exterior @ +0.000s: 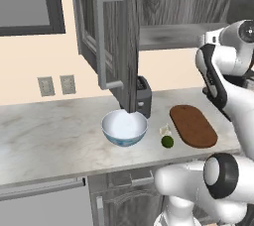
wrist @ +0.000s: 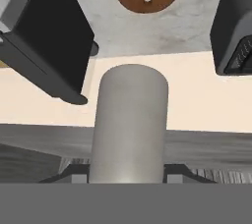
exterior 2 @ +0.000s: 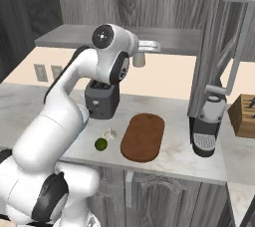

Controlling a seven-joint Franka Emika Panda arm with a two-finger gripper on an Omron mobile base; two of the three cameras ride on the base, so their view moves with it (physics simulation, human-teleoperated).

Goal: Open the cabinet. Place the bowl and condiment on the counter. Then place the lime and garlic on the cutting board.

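1. One item is in the gripper: its two fingers are clamped on the condiment, the pale shaker bottle, which stands up between them in the hand view and hangs as a small beige cylinder at the end of the arm in the right base view.
2. Taking the cutting board as the landmark, the held bottle sits high above and behind it, level with the lower shelf of the cabinet, so it looks just lifted out and not yet lowered.
3. The hand camera looks down past the bottle at the board's rounded end on the counter, which suggests the bottle is being carried out over the worktop to be set down.
4. The cabinet door stands swung open above the counter, to the left of the board in the left base view, so that step appears done.
5. The bowl rests upright on the counter well to the left of the board, below the open door; its part seems finished.
6. The lime lies on the counter just left of the board's near end, not on it.
7. The garlic sits just behind the lime, close to the board's left edge, also off the wood.
8. A toaster stands behind the bowl, left of the board's far end; a coffee machine stands to the board's right.
9. Free marble lies around the board, so the bottle has room beside it.
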